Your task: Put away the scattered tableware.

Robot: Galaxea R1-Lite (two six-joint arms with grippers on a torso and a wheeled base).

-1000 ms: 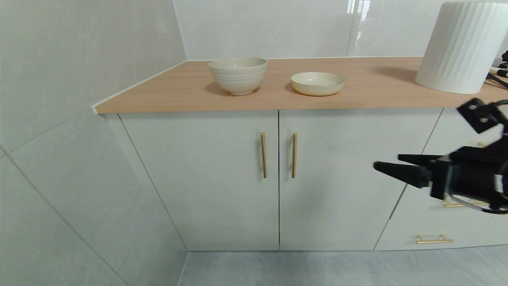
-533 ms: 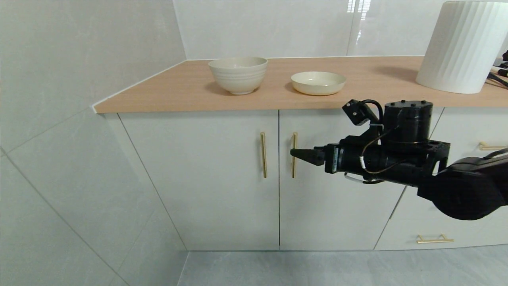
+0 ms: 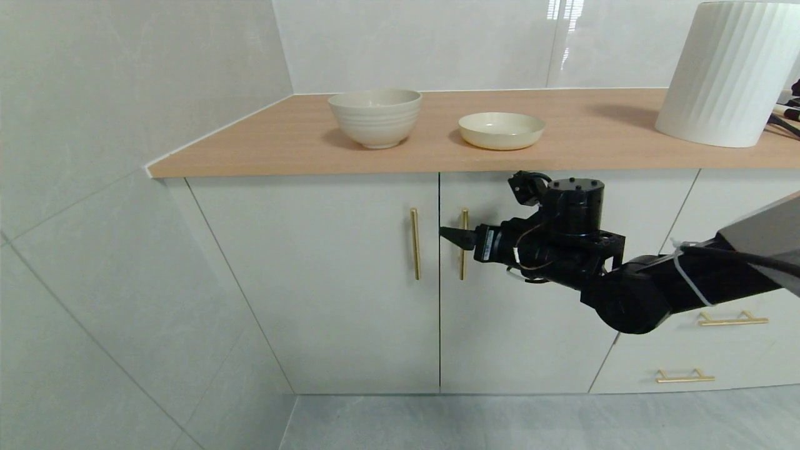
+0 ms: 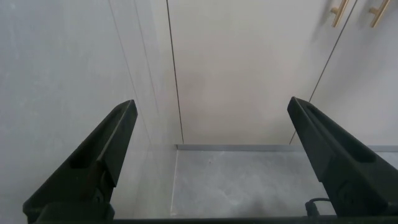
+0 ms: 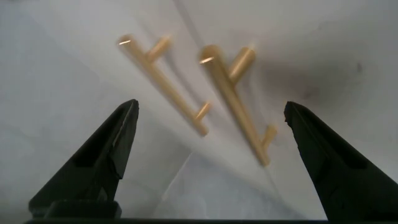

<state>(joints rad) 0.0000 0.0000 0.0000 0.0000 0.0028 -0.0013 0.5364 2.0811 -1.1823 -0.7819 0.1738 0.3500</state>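
Tableware: deep ribbed beige bowl (image 3: 375,117) and shallow cream bowl (image 3: 500,130), both upright on the wooden countertop (image 3: 281,150), near each other but not touching, well above both grippers.

Right gripper (image 3: 449,234) at the height of the upper half of the cabinet doors, fingers (image 5: 106,155) spread wide apart, clamped on nothing. Tips right at the right door's gold handle (image 3: 464,244), overlapping it in the head view; touching or just short of it, cannot tell. From the right wrist, both upright gold handles framed between the 2 fingers. Just beside, past the seam between the doors, the left door's gold handle (image 3: 414,244). Both doors closed. Right arm stretched in from the right, crossing in front of the right door (image 3: 531,331).

Left gripper (image 4: 211,104) spread wide too, holding nothing, pointed nearly level towards where the wall meets the cabinet.

Above the doors: deep bowl over the left door, shallow bowl over the right one. Farther right on the same top, a tall white ribbed container (image 3: 728,75). Below it, 2 horizontal gold drawer handles (image 3: 732,320), one above the other.
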